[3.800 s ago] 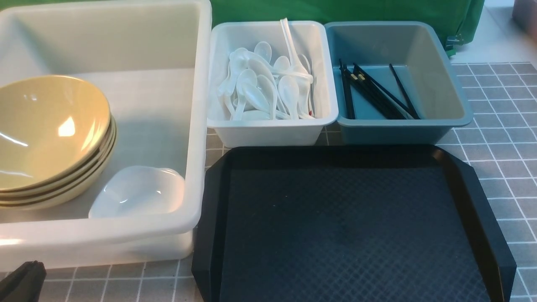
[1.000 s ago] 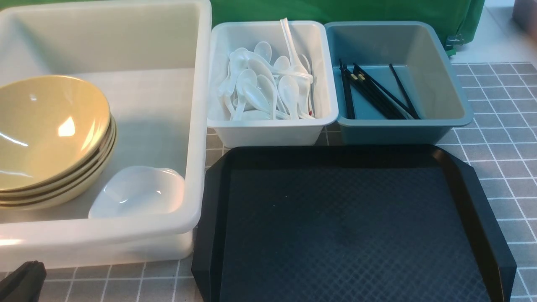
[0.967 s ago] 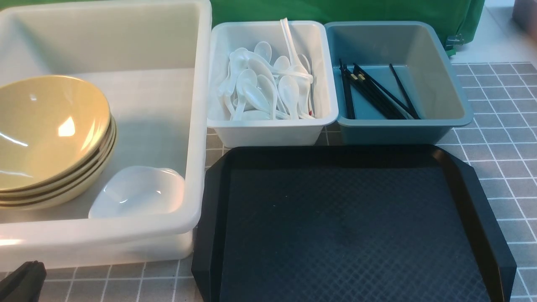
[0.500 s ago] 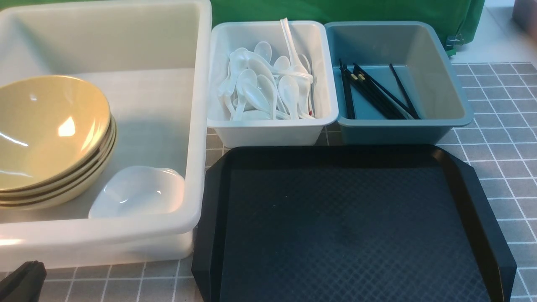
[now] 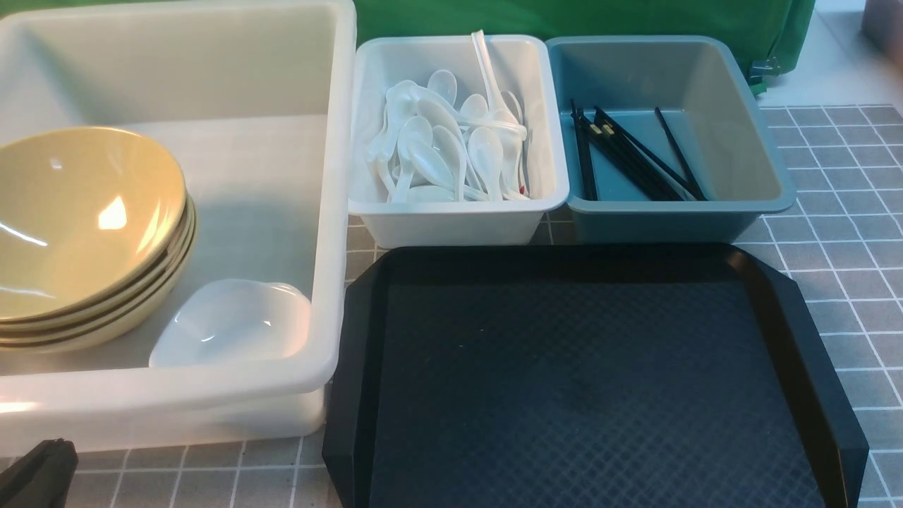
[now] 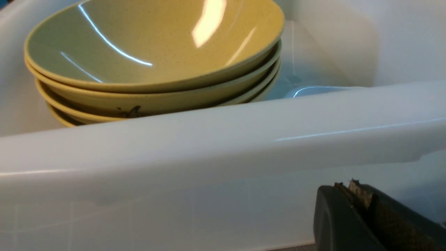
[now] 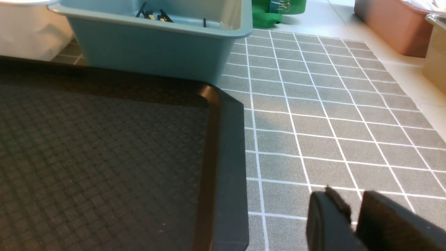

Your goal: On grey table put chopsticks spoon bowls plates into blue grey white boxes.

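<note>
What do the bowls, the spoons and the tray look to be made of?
Bowls: likely glazed ceramic or melamine, glossy; sharp light streaks, can't tell which.
Spoons: smooth, shiny white, plastic or porcelain; soft highlights leave it open.
Tray: probably molded plastic, dark and low-sheen, with a fine textured pattern on its floor.

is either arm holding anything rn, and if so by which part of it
Nothing is held: the left end effector is shut with nothing between its tips, and the right end effector is slightly open, only grey table showing between its tips.
</note>
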Controlling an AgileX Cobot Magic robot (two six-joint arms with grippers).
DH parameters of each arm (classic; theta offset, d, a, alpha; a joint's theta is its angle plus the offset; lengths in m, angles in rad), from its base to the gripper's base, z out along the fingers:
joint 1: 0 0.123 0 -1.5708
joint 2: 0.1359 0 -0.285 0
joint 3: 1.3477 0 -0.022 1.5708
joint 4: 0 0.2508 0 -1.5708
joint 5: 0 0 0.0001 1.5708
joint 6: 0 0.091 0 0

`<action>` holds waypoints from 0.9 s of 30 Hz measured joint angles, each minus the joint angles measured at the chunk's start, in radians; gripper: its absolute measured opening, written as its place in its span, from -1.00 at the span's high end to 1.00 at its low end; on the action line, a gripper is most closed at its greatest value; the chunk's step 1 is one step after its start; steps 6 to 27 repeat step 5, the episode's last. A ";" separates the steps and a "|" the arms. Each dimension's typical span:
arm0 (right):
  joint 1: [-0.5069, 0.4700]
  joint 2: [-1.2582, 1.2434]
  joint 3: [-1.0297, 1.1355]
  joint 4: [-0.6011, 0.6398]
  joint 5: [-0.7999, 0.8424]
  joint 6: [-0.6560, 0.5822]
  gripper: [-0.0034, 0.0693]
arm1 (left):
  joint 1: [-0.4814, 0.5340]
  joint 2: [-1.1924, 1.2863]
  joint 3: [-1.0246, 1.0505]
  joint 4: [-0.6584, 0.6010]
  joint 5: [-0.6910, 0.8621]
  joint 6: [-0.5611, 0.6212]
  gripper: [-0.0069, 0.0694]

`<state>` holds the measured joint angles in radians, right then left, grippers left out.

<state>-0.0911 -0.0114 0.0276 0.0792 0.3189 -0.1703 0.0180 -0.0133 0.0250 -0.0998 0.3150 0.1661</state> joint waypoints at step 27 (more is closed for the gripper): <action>0.000 0.000 0.000 0.000 0.000 0.000 0.42 | 0.000 0.000 0.000 0.000 0.000 0.000 0.84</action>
